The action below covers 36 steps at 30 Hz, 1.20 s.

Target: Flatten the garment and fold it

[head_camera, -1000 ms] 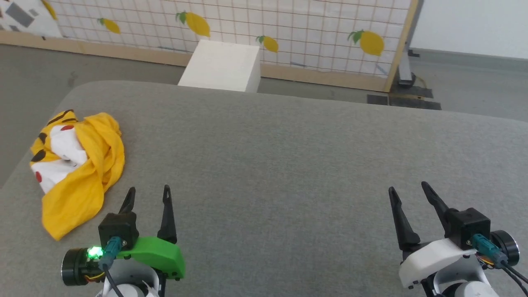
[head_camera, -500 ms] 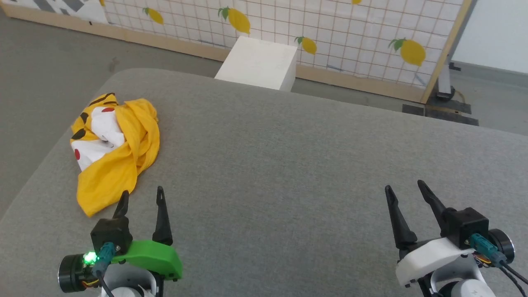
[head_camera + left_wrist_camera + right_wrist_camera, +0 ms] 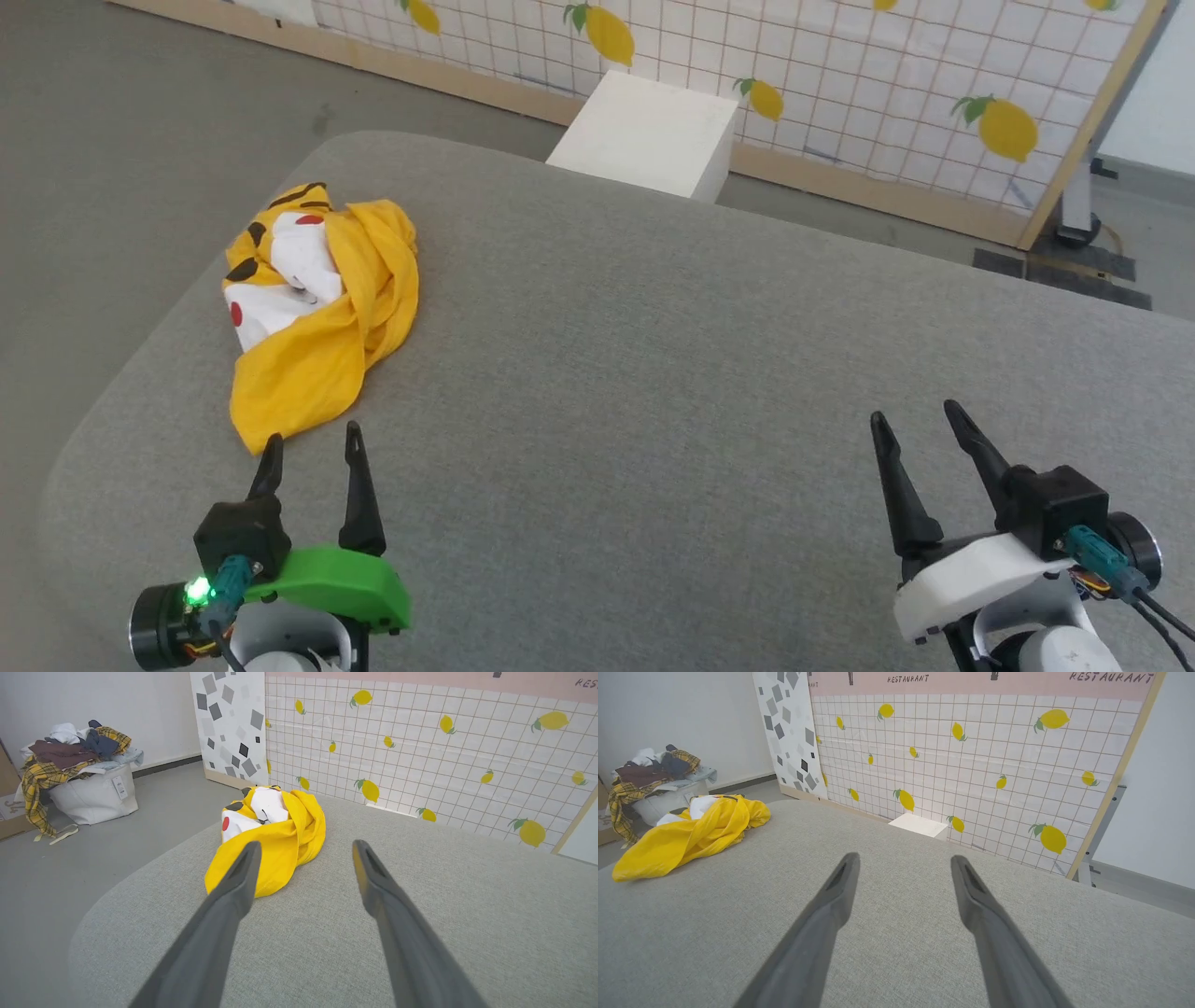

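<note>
The yellow T-shirt (image 3: 317, 317) lies crumpled in a heap near the far left corner of the grey padded table (image 3: 653, 373), with white patches, red dots and black stripes showing on its left side. My left gripper (image 3: 311, 439) is open just short of the heap's near tip, nothing between its fingers. In the left wrist view the T-shirt (image 3: 275, 844) sits right beyond the left gripper (image 3: 303, 847). My right gripper (image 3: 910, 413) stands open at the lower right, far from the cloth. The right wrist view has the T-shirt (image 3: 686, 835) at its left.
A white box (image 3: 649, 135) stands on the floor behind the table, before a lemon-printed grid panel (image 3: 840, 84). A basket piled with clothes (image 3: 77, 774) sits on the floor off the table's left. The table's rounded left edge (image 3: 103, 411) runs close to the heap.
The head camera has turned left, so the whole picture slid right. The left gripper now stands nearer the shirt's near tip. The shirt lies as before.
</note>
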Motion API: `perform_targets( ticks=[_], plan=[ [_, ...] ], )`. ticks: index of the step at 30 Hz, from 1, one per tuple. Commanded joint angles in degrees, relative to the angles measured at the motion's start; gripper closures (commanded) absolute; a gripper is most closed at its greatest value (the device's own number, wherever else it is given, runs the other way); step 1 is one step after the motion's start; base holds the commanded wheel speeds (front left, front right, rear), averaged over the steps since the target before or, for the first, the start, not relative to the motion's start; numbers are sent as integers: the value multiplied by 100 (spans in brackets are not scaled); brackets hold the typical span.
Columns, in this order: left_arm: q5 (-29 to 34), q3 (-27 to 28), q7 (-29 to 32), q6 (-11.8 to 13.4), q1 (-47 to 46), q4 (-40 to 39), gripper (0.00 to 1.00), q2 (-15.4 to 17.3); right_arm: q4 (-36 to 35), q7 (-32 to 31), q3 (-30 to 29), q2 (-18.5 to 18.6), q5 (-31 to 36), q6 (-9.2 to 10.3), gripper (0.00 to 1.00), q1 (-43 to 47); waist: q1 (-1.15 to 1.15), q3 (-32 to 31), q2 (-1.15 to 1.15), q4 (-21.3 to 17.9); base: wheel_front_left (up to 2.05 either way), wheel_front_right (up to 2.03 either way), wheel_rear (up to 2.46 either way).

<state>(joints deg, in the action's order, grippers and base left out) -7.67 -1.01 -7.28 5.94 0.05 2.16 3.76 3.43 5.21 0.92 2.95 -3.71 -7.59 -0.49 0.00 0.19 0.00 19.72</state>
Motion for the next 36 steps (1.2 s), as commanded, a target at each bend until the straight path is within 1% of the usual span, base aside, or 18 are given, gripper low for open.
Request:
perform_targets(
  ticks=[1, 14, 21, 36],
  plan=[
    [-71, 7, -75, 29, 103, 37, 0, 39, 32, 68, 8, -4, -49, 5, 0, -103, 0, -4, 0, 78, 0, 0, 0],
    [-170, -54, -228, 198, 177, 39, 0, 41, 116, 189, 30, -5, -154, 6, 0, -133, 0, -51, 0, 451, 0, 0, 0],
    [-267, -57, -309, 232, 170, 109, 0, 89, 167, 260, 39, -5, -204, 7, 0, -148, 0, -66, 0, 663, 0, 0, 0],
    [-456, -81, -487, 396, 240, 168, 0, 128, 280, 399, 128, -6, -311, 8, 0, -201, 0, -66, 0, 1124, 0, 0, 0]
  ],
)
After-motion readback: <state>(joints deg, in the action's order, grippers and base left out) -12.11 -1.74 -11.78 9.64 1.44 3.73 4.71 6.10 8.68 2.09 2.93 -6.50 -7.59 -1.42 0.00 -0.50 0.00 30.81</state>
